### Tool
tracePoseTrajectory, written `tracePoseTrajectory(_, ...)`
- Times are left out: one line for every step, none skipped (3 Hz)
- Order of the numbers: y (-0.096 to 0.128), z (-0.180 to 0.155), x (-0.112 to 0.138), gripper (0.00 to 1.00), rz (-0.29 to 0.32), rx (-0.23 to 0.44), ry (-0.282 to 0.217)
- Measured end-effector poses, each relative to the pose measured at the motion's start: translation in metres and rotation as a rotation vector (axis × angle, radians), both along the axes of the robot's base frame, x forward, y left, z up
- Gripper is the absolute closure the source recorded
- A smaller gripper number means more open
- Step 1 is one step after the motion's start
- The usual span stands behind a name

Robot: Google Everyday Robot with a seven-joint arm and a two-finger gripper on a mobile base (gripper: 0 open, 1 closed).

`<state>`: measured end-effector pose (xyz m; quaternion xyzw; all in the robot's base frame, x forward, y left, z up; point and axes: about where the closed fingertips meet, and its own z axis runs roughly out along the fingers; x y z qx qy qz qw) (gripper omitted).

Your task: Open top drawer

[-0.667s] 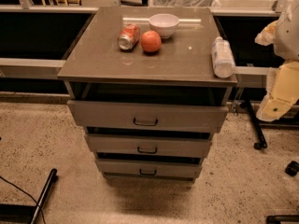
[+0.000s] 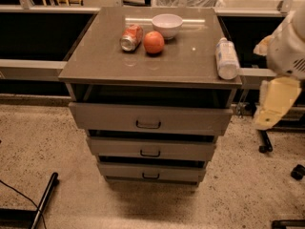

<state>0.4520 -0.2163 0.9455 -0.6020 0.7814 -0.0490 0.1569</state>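
Observation:
The top drawer (image 2: pixel 150 118) is the widest of three grey-beige drawers in a small cabinet, with a dark loop handle (image 2: pixel 148 124) at its centre. Its front stands a little forward of the cabinet top, with a dark gap above it. My gripper (image 2: pixel 274 106) is a pale yellow piece under the white arm (image 2: pixel 288 46) at the right edge. It hangs beside the cabinet's right side above the level of the cabinet top, apart from the drawer and its handle.
On the cabinet top (image 2: pixel 181 66) lie a red can (image 2: pixel 131 37), an orange fruit (image 2: pixel 154 42), a white bowl (image 2: pixel 167 25) and a white bottle (image 2: pixel 227 58) near the right edge. Two lower drawers (image 2: pixel 150 151) sit below. A dark pole (image 2: pixel 44 199) lies on the floor at left, and chair castors (image 2: pixel 263 148) are at right.
The arm and gripper at the right have shifted slightly down and left. The drawers and the things on top have not moved.

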Motion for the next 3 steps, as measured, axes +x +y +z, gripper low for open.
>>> tracePoseTrajectory(0.013,-0.04,-0.001,0.0,0.023,-0.045,-0.046)
tracePoseTrajectory(0.016,-0.104,0.007,0.0,0.075,0.015,-0.031)
tracePoseTrajectory(0.022,-0.104,0.014,0.0,0.109,0.034,-0.04)
